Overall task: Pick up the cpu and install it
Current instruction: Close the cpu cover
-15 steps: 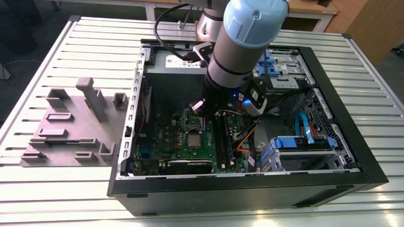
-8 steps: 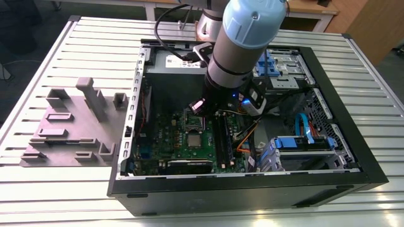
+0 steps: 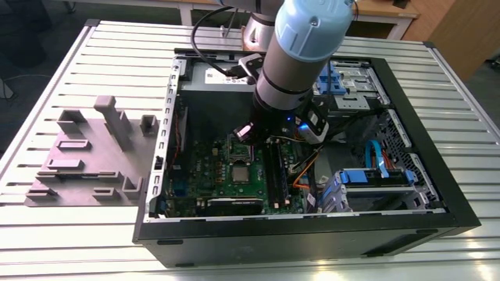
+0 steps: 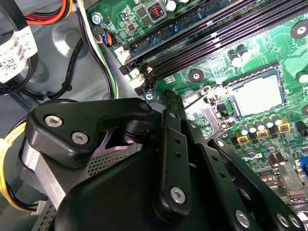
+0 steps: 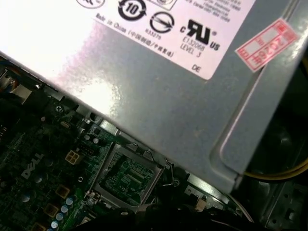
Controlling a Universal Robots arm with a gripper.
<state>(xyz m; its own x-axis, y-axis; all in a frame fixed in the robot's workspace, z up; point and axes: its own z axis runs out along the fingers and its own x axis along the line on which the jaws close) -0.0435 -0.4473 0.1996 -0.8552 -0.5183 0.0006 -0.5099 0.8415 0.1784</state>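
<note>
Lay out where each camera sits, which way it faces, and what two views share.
Exterior view: off the arm, above the table, looking down into the open computer case; the arm reaches in over the motherboard.
Second wrist view: on the wrist, looking past the end effector at the motherboard and the cpu on it.
First wrist view: on the wrist, facing the grey power supply and the metal socket frame beside it.
Shared: the exterior and second wrist views both show the cpu.
</note>
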